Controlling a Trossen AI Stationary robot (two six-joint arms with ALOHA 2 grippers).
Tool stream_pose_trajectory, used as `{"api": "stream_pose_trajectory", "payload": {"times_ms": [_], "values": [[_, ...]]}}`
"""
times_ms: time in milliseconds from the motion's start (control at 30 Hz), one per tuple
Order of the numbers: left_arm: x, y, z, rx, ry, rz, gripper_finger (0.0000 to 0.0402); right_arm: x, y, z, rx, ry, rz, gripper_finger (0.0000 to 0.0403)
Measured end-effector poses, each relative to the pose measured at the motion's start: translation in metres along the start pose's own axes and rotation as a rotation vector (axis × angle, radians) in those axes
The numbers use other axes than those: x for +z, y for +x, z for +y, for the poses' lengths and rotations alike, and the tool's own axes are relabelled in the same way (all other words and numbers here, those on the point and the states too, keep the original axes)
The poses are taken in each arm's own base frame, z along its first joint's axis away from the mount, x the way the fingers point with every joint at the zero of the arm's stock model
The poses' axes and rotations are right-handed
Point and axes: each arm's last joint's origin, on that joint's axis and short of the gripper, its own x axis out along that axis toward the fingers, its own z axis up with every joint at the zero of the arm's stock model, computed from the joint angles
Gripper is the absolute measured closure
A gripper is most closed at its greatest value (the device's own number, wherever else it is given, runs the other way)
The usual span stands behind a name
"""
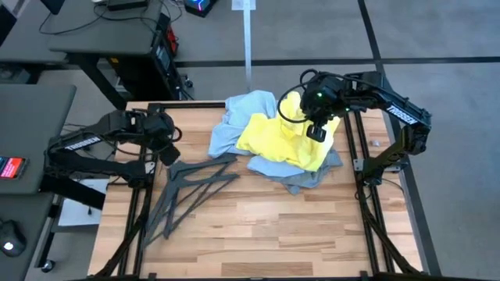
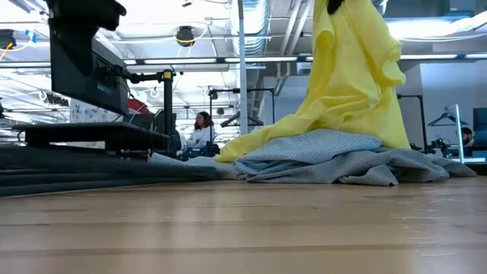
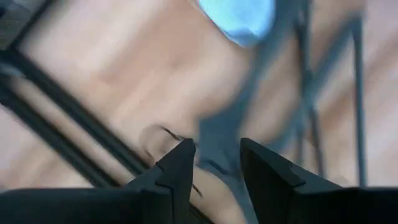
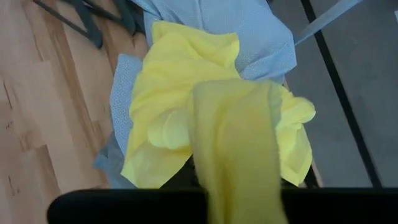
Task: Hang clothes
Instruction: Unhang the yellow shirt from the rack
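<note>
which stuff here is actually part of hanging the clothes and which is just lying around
Part of the job:
- yellow T-shirt, lifted by the right hand
- pale blue shirt
- grey T-shirt, under the pile
- hangers by the left hand

Just lying about:
- phone on the side desk
- computer mouse

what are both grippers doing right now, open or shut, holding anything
Left gripper: open, holding nothing, above the hangers.
Right gripper: shut on the yellow T-shirt, lifting it off the pile.
</note>
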Motion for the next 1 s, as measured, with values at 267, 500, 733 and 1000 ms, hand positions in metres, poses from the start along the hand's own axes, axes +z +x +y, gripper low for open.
{"api": "stream_pose_trajectory", "payload": {"times_ms": [267,500,733,1000], "values": [[0.022,-0.002,-0.011,-0.134,0.063,-0.218,0.0285,-0.031,0.029,-0.006,0.119,0.182,-0.076,0.0403],[0.024,-0.001,-0.012,-0.128,0.133,-0.237,0.0285,-0.077,0.108,-0.001,0.142,0.444,-0.112,0.0403],[0.025,-0.001,-0.012,-0.13,0.165,-0.251,0.0285,-0.094,0.137,-0.001,0.115,0.574,0.076,0.0377],[0.024,-0.001,-0.014,-0.222,0.229,-0.23,0.0285,-0.061,0.05,-0.02,0.219,0.559,-0.016,0.0263]]}}
